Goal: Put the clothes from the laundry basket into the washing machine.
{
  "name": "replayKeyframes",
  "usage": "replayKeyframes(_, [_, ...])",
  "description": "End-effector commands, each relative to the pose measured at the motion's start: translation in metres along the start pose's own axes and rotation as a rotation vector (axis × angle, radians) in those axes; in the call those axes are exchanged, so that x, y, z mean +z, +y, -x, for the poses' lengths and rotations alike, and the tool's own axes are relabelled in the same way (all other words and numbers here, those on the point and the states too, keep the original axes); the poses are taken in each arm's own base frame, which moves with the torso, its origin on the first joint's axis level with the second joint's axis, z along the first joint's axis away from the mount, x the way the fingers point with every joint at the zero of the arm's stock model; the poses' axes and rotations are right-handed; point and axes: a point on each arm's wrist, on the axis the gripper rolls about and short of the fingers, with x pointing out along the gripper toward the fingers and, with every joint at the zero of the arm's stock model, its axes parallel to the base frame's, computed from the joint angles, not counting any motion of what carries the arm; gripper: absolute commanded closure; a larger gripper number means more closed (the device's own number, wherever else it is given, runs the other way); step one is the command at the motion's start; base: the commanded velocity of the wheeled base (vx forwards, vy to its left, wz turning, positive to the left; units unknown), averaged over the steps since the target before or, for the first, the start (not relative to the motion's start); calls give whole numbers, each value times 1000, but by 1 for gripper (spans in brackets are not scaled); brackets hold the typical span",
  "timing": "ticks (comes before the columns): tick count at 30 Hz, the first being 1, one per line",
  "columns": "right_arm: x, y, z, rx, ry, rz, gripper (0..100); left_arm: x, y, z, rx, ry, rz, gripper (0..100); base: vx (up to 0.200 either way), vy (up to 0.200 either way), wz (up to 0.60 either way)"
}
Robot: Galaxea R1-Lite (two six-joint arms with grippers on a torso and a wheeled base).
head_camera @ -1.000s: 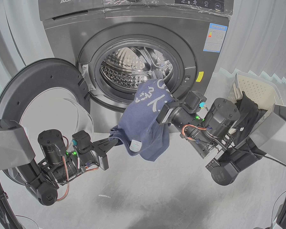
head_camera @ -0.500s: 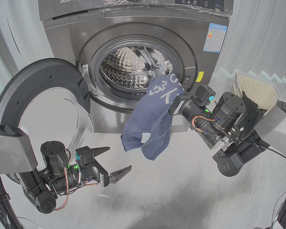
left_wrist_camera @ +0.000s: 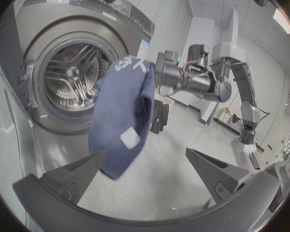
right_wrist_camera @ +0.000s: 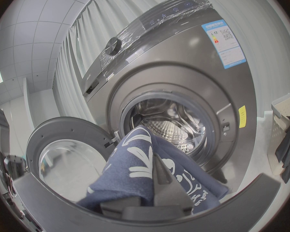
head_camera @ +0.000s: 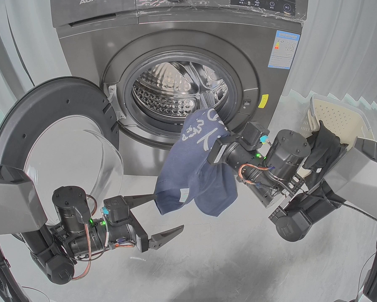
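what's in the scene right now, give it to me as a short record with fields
washing machine: door swung open
navy shirt: hangs from the right tool in front of the drum opening, not yet inside
right tool: shut on the navy shirt
left tool: open, near the shirt's lower end
laundry basket: on the robot's right, dark garment draped over its rim
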Motion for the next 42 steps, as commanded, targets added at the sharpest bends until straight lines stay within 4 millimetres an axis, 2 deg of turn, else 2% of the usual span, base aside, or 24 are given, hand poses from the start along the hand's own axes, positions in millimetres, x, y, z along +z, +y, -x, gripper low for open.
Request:
replayKeyframes(1, [-19,5,-1,11,42,-2,100,17,1,-4,5,-71,-28,0,0,0,0])
replayKeyframes(11, [-28,29,5,54,67,-21,100,23,4,-15,31,-104,-35,0,0,0,0])
replayKeyframes(14, [-29,30,6,54,72,-25,100,27,12,-30,46,-137,-44,0,0,0,0])
replayKeyframes(16, [-27,30,5,55,66,-25,100,24,15,-37,52,-135,-43,0,0,0,0])
replayKeyframes(18, [-26,39,7,76,65,-34,100,13,24,-50,89,-114,-44,0,0,0,0])
replayKeyframes(26, [-18,63,19,121,66,-65,100,-2,48,-75,169,-119,-31,0,0,0,0])
replayKeyframes(33, [-15,67,29,132,85,-71,100,-2,62,-95,242,-168,-22,0,0,0,0])
replayKeyframes(37, [-16,67,31,132,90,-75,100,3,64,-97,253,-190,-9,0,0,0,0])
replayKeyframes(42, [-16,68,31,135,90,-79,100,-1,64,-99,251,-183,-6,0,0,0,0])
